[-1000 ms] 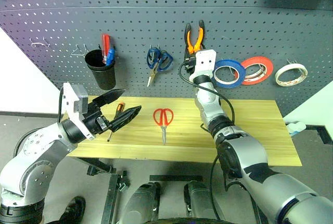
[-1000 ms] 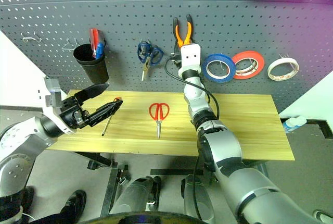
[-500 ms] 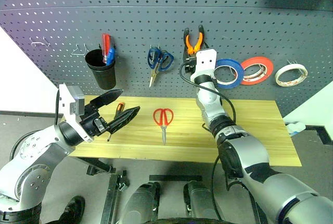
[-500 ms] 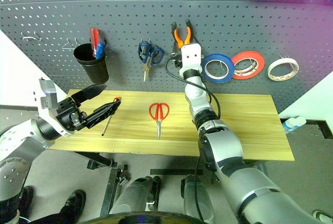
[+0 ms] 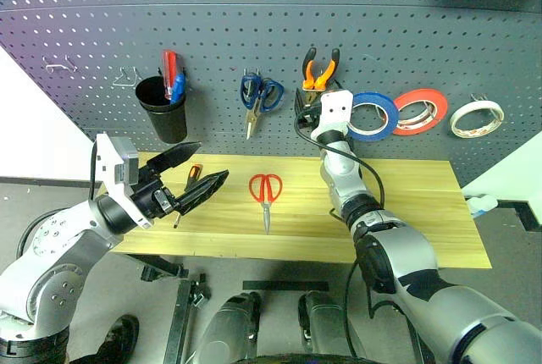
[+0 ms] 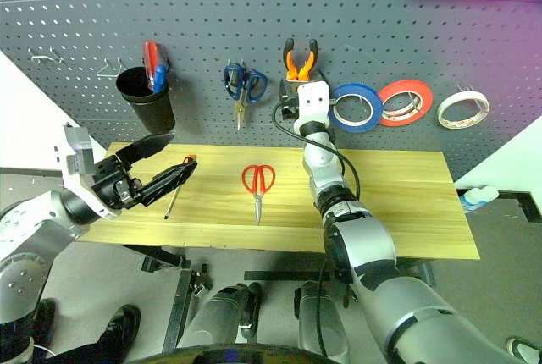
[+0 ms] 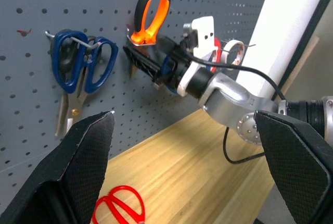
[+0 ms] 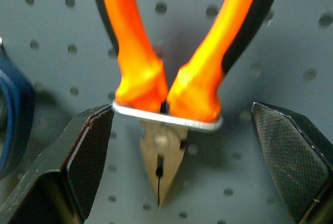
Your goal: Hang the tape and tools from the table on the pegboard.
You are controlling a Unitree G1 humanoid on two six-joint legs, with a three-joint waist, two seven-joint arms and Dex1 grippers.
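The pliers (image 8: 169, 86) hang nose-down on the pegboard (image 5: 102, 38), their orange-and-black handles resting in a metal wire hook (image 8: 166, 117). The right gripper (image 8: 171, 156) sits just below them with its jaws apart on either side of the nose, holding nothing. The blue tape (image 5: 373, 116) hangs just beside the pliers at 3 o'clock. The red-handled scissors (image 5: 266, 193) lie flat on the bench (image 5: 423, 212), below the pliers at about 7 o'clock. The screwdriver (image 5: 190, 186) lies on the bench well to 9 o'clock of the scissors. The left gripper (image 5: 191, 171) hovers over the screwdriver with its jaws wide apart and empty. The step in hand appears to be freeing the right arm from the hung pliers. To do it well, the arm should draw straight back from the board with the jaws kept wide, so that neither finger catches a handle or lifts the pliers off the hook. The neighbouring tape is a further thing to avoid brushing. Two tools remain on the bench, so the task is judged roughly half done.
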